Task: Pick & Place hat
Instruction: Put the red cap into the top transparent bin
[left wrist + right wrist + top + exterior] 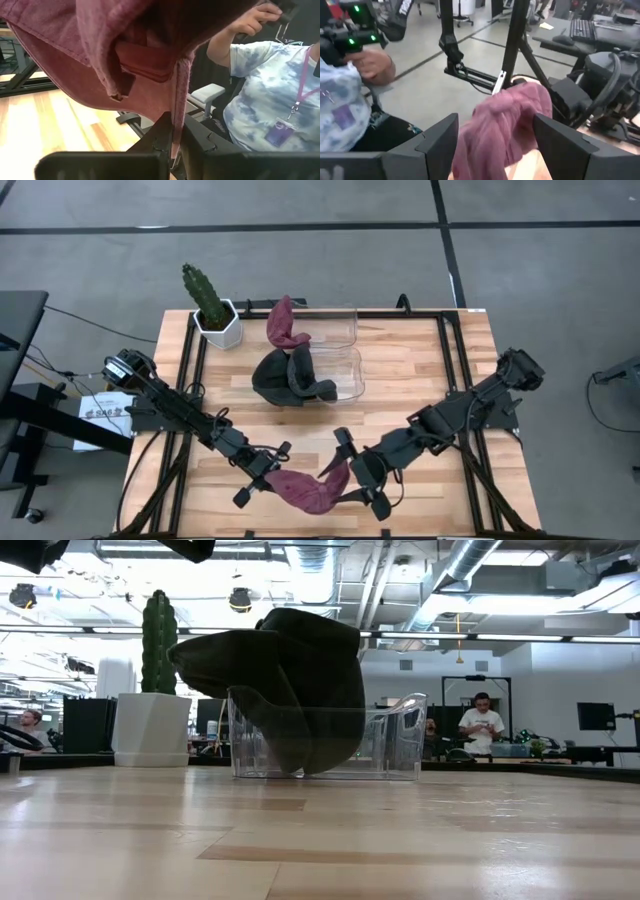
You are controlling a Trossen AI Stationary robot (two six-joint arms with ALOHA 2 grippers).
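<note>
A maroon hat (305,490) is near the table's near edge, between my two grippers. My left gripper (262,476) is at its left side and shut on it; in the left wrist view the hat (100,55) fills the upper picture. My right gripper (362,476) is at its right side, open, and its two fingers (437,142) stand wide on either side of a bunched part of the hat (505,125). Whether they touch it, I cannot tell. A dark hat (290,377) hangs over the near clear bin's rim (352,370). Another maroon hat (285,325) hangs over the far bin's rim (345,320). My left gripper pinches a narrow seamed edge of the maroon hat (176,125) between its two fingers (160,140). The edge runs straight into the gap between the fingers. The rest of the hat spreads out beyond them, folded and slack.
A cactus in a white pot (215,315) stands at the table's far left. The two clear bins stand at the far middle. A person in a tie-dye shirt (270,100) sits beyond the near edge holding a controller. Bare wood (420,370) lies between the bins and the right arm.
</note>
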